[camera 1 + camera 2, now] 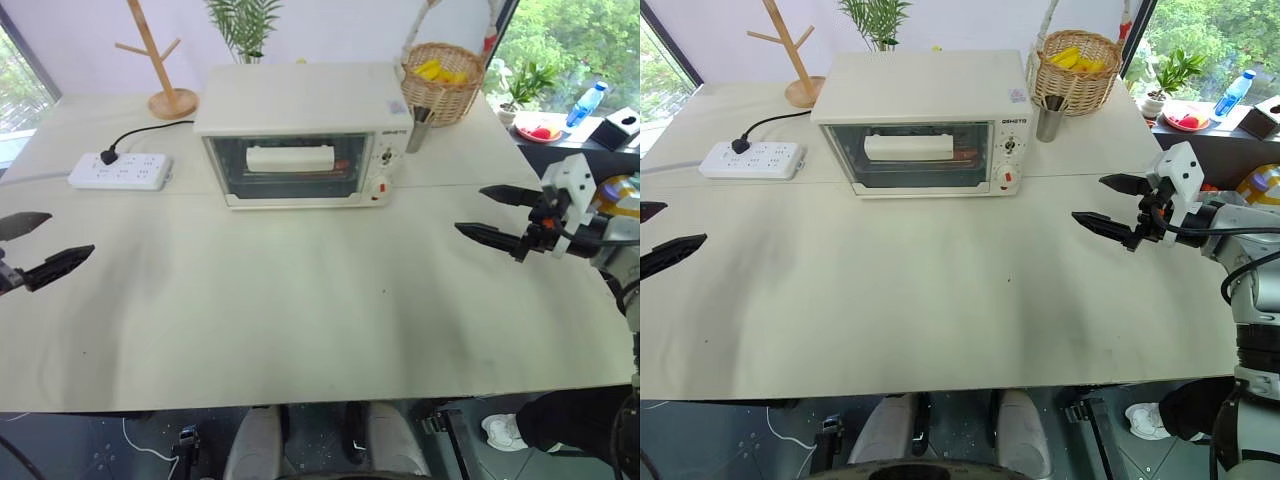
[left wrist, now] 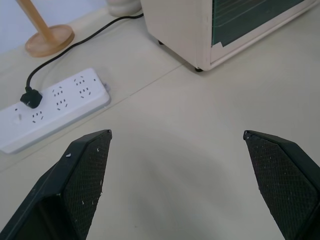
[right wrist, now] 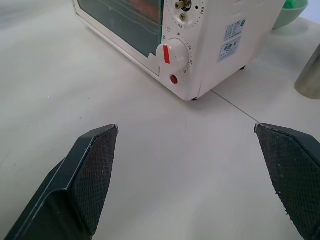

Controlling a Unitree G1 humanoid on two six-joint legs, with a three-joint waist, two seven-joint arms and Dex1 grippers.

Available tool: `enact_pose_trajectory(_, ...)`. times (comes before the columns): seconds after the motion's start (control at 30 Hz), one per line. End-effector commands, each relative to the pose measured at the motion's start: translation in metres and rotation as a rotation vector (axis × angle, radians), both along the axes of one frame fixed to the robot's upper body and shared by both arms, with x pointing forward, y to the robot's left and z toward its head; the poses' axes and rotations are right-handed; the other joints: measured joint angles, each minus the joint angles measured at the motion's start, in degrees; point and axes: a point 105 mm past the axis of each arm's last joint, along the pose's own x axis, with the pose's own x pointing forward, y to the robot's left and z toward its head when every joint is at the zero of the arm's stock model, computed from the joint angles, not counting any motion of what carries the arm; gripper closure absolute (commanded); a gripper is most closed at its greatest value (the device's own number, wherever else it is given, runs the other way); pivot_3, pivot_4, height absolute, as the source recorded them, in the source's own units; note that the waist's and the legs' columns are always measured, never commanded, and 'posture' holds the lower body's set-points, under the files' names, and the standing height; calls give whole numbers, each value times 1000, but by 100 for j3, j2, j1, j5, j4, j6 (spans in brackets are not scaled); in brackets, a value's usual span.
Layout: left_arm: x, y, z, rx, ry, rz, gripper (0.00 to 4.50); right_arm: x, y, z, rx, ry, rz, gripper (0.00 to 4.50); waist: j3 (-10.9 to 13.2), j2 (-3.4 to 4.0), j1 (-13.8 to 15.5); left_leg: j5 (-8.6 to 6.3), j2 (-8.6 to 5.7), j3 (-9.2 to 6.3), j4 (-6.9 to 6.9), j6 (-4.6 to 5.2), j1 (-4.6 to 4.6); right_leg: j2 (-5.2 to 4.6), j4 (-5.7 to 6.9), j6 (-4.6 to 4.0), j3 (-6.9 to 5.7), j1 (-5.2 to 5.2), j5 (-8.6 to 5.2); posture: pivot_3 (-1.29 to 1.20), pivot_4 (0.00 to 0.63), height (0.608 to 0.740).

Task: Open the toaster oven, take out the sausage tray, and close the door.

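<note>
I've got the toaster oven [image 1: 305, 135] sitting at the far-middle of the table [image 1: 300, 320], front facing me, w/ its door [image 1: 290, 167] shut flush and the wide cream bar handle [image 1: 291, 158] across the upper glass. Thru the glass I see a bit of red low on the right side, behind the handle, prob. the sausage, but the sausage tray itself I can't make out clearly. Control knobs [image 1: 384, 157] run down the right of the front, w/ the small red light [image 3: 173, 79] just below the lower knob. My left gripper [image 1: 35, 247] is over the near-left edge of the table, well apart from the oven, fingers spread wide, nothing betw. them. My right gripper [image 1: 492, 213] is over the right side of the table, also well apart from the oven and nearer than it, pointing in toward the middle, fingers wide apart and empty. Right wrist view looks at the oven's near-right corner w/ the knob and light; left wrist view looks at its left corner. Left of the oven lies a white power strip [image 1: 120, 171] w/ a black plug in it, and farther back a wooden rack [image 1: 162, 62]. Right of the oven stands a metal cup [image 1: 417, 129], w/ a wicker basket [image 1: 440, 82] just behind it holding sth yellow.
</note>
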Motion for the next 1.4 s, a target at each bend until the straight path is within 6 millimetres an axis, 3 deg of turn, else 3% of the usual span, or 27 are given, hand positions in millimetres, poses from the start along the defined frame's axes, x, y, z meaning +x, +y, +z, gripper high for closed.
enact_pose_trajectory(0.03, -4, -1, 10, 31, -49, -11, 54, 1, -1, 9, -5, -52, -3, 0, 0, 0, 0, 0, 0, 0, 0, 0, 0, 0, 0, 0, 0, 0, 0, 0, 150, 734)
enact_pose_trajectory(0.63, 2, 0, 10, -31, -56, -2, 54, 1, -2, 5, -8, -44, -26, 0, 0, 0, 2, 0, 0, 1, 0, 0, 0, 0, 0, 10, 1, 0, 6, 0, 150, 734)
enact_pose_trajectory(0.83, 4, -6, 11, -43, -54, -35, 54, 0, 0, 8, -9, -52, -17, 0, 0, 0, 2, 0, 0, 1, 0, 0, 0, 0, 0, 10, 1, 0, 6, 0, 150, 734)
enact_pose_trajectory(0.93, 7, -18, 16, -44, -56, -86, 54, 1, 3, 11, 6, -46, -6, 0, 0, 0, 2, 0, 0, 1, 1, 0, 0, 0, 0, 11, 1, 0, 6, 0, 150, 734)
enact_pose_trajectory(1.1, 5, -61, 34, -71, -64, -285, 54, 1, 35, 24, 40, -45, 93, 0, 0, 0, 1, 0, 0, 1, 2, 0, 0, 0, 2, 13, 4, 0, 8, 0, 150, 734)
enact_pose_trajectory(1.27, 9, -107, 42, -69, -55, -486, 54, -8, 94, 20, 62, -4, 253, 0, 0, -1, -1, 0, 1, -5, 0, 0, 0, 4, 4, 17, 3, 0, 10, 0, 150, 734)
enact_pose_trajectory(1.4, 25, -123, 48, -85, -75, -535, 54, -4, 136, 21, 103, -6, 323, 0, 0, -1, -7, 0, 0, -6, 4, 0, 1, 7, 10, 18, 3, 0, 11, 0, 150, 734)
